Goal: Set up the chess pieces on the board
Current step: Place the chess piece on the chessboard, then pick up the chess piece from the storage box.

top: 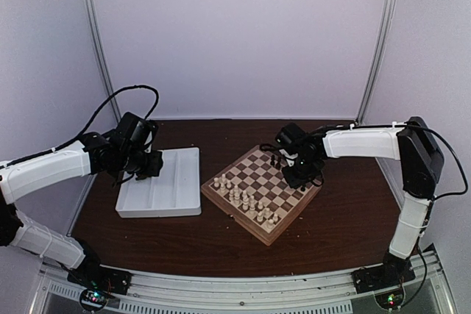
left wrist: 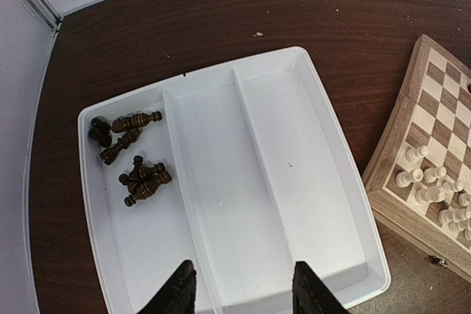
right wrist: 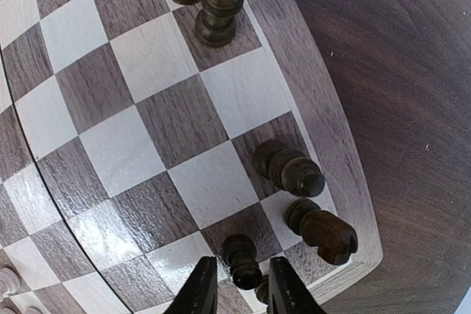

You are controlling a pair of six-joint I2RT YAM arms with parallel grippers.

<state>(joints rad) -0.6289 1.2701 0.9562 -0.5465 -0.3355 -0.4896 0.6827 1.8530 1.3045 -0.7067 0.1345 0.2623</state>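
The board [top: 288, 223] lies at mid-table with cream pieces along its near side and a few dark chess pieces [top: 275, 159] at its right corner. My right gripper [top: 302, 174] hovers over that corner. In the right wrist view its fingers stand slightly apart either side of an upright dark pawn [right wrist: 241, 261], with a small gap on each side, so the right gripper [right wrist: 243, 273] is open. A knight [right wrist: 324, 229] and another dark piece [right wrist: 291, 168] stand beside it. My left gripper [left wrist: 243, 288] is open and empty over the white tray [left wrist: 294, 182]. Several dark pieces [left wrist: 140, 178] lie in the tray's left compartment.
Two more dark pieces [right wrist: 221, 1] stand further along the board's edge row. The tray [top: 162, 189] sits left of the board, nearly touching its corner. Cream pieces [left wrist: 434, 189] show at the right of the left wrist view. White walls enclose the brown table.
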